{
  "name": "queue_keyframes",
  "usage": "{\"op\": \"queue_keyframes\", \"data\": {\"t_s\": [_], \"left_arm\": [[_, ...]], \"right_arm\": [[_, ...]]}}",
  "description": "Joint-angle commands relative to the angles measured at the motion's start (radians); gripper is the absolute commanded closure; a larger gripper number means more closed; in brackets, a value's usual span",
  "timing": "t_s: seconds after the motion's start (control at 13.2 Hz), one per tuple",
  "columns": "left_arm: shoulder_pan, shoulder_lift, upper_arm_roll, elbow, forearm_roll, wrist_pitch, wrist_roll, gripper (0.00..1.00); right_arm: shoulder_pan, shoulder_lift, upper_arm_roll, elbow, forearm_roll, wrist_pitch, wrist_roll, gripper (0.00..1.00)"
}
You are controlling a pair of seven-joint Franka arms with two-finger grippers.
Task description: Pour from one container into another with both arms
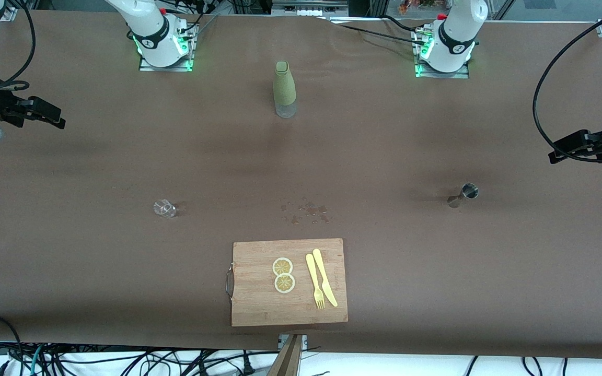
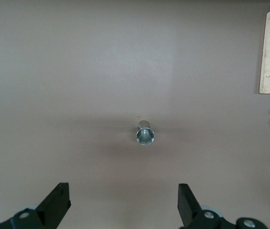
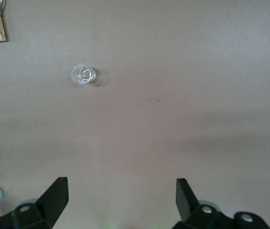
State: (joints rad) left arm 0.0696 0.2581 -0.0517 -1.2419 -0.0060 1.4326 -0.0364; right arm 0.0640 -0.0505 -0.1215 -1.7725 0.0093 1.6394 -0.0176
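Note:
A small metal jigger [image 1: 469, 191] [image 2: 145, 135] stands on the brown table toward the left arm's end. A small clear glass [image 1: 164, 208] [image 3: 83, 75] stands toward the right arm's end. My left gripper [image 1: 554, 155] [image 2: 123, 188] hangs open in the air over the table's edge region beside the jigger, holding nothing. At the other end of the table my right gripper [image 1: 58, 119] [image 3: 121, 183] is up too, open and empty, well apart from the glass.
A green-sleeved bottle [image 1: 284, 90] stands mid-table between the arm bases. A wooden cutting board [image 1: 259, 303] near the front camera carries two lemon slices [image 1: 283, 274], a yellow fork [image 1: 314, 282] and knife [image 1: 324, 277]. Water drops [image 1: 305, 211] lie just above the board.

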Motion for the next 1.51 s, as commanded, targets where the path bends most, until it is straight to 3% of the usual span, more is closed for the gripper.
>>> {"op": "queue_keyframes", "data": {"t_s": [0.0, 0.98, 1.21, 1.43], "left_arm": [[-0.002, 0.003, 0.003, 0.007, -0.003, 0.0, -0.011, 0.0], [0.012, 0.006, 0.006, 0.006, -0.029, -0.003, 0.012, 0.0], [0.022, 0.009, 0.126, -0.033, -0.13, -0.012, 0.235, 0.0], [0.039, 0.03, 0.203, -0.063, -0.137, -0.011, 0.523, 0.0]], "right_arm": [[0.0, 0.009, -0.003, 0.019, 0.005, 0.0, -0.012, 0.0], [-0.001, 0.046, -0.003, 0.021, 0.009, -0.003, -0.025, 0.0], [-0.004, 0.054, -0.004, 0.021, 0.009, -0.003, -0.102, 0.0], [-0.022, 0.069, -0.013, 0.021, 0.021, -0.001, -0.298, 0.0]]}}
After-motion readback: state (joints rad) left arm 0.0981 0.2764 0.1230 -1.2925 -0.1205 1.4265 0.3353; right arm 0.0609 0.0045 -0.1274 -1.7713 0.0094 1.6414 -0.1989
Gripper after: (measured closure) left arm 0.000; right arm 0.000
